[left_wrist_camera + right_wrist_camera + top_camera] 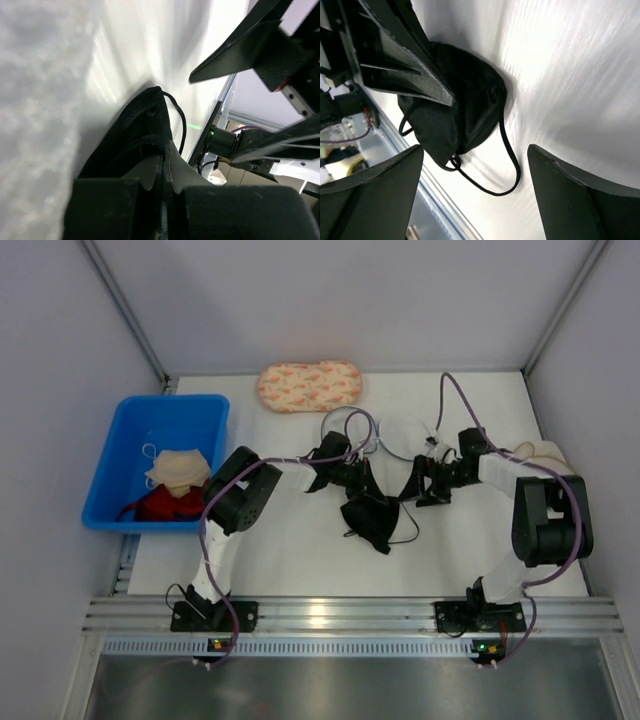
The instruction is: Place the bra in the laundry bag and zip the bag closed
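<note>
The black bra [370,520] lies crumpled on the white table at the centre, a thin strap looping out to its right. My left gripper [352,478] is shut on the bra's upper edge; in the left wrist view the gripper [167,156] pinches black fabric of the bra [132,130] between its pads. My right gripper [422,486] is open and empty just right of the bra. In the right wrist view the gripper [476,150] frames the bra [470,105] and its strap loop [512,170]. The white mesh laundry bag [395,432] lies flat just behind both grippers, its wire hoops showing.
A blue plastic bin [120,440] at the left holds a beige bra and red cloth. A peach patterned pouch [310,386] lies at the back. A beige cloth [540,452] sits at the right edge. The metal rail [350,615] marks the near edge.
</note>
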You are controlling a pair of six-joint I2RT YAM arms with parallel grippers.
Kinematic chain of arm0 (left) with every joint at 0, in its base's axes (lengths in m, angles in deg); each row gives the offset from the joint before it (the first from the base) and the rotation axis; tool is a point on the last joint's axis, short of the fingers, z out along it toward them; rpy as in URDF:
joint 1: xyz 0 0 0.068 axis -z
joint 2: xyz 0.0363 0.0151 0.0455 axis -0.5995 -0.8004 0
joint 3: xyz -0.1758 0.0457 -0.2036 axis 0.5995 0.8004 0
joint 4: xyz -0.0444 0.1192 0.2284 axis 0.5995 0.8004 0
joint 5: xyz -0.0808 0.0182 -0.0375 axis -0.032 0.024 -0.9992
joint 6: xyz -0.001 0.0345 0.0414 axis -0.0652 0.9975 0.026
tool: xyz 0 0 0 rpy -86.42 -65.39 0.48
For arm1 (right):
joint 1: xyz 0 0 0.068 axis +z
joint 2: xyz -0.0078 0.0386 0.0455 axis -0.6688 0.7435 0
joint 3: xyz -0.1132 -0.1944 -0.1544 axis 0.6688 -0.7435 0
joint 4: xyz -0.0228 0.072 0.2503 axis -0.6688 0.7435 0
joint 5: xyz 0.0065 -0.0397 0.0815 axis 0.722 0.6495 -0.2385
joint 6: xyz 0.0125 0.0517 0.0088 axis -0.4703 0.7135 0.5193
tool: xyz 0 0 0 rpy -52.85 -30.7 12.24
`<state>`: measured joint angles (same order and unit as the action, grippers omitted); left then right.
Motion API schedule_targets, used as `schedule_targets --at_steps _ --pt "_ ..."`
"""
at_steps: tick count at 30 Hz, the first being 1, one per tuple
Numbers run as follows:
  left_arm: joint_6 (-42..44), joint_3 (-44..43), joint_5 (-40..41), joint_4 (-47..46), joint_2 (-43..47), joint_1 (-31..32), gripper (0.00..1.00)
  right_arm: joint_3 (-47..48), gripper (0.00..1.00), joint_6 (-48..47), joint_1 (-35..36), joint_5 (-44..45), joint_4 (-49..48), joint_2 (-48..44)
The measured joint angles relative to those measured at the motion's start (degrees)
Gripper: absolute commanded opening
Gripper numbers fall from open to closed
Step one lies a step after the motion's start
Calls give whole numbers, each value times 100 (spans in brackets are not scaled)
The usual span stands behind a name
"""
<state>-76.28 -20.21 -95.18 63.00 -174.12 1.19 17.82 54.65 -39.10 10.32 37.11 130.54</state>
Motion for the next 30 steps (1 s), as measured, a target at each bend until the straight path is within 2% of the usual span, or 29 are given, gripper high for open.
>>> schedule_targets --at_steps 1,7,11,18,20,23,24,26,27,28,29,30 --pt "2 0 2 -7 0 0 0 0 99 63 0 70 -70 -107" --pt "-2 74 61 -66 0 0 0 0 99 168 247 638 -492 -485" --pt "-2 186 151 -83 0 0 0 -7 99 144 802 866 -634 -120" --pt "0 192 201 -103 0 0 0 2 99 334 1394 636 -1064 127" --pt "0 192 219 -103 0 -4 0 -2 93 358 1532 614 -1167 151" --pt "2 201 225 -103 0 -9 0 -61 75 378 1722 632 -1322 170" --pt "4 210 212 -96 0 -9 0 -105 66 376 1753 640 -1373 177" --pt "4 240 177 -92 2 -15 0 -170 55 343 1753 708 -1453 188" --pt "4 254 164 -85 2 -22 0 -186 44 332 1749 726 -1464 205" --pt "7 269 127 -72 9 -26 0 -201 37 291 1749 782 -1469 216" --pt "7 291 107 -63 20 -33 0 -210 24 280 1744 815 -1460 247" --pt "9 310 96 -46 37 -37 0 -210 16 245 1735 848 -1464 275"
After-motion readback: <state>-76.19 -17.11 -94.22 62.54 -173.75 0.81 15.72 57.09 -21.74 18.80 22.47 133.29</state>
